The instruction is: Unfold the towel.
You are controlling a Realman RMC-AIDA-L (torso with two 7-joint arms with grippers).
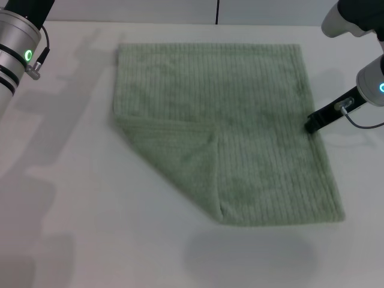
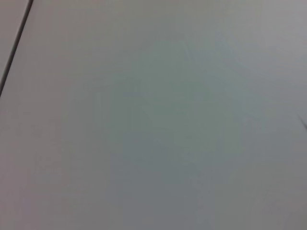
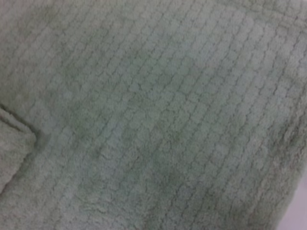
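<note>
The pale sage-green towel (image 1: pixel 240 120) lies flat on the white table (image 1: pixel 72 198), spread out except for its near-left corner (image 1: pixel 180 156), which is folded over onto the cloth as a triangle. My right gripper (image 1: pixel 315 123) is at the towel's right edge, low at table level, its dark tip touching or just beside the hem. The right wrist view is filled with the towel's ribbed weave (image 3: pixel 158 110). My left arm (image 1: pixel 18 48) is raised at the far left, off the towel; its gripper is out of view.
The white table shows bare surface left of and in front of the towel. A dark seam (image 1: pixel 216 12) runs along the back wall. The left wrist view shows only plain pale surface (image 2: pixel 153 115).
</note>
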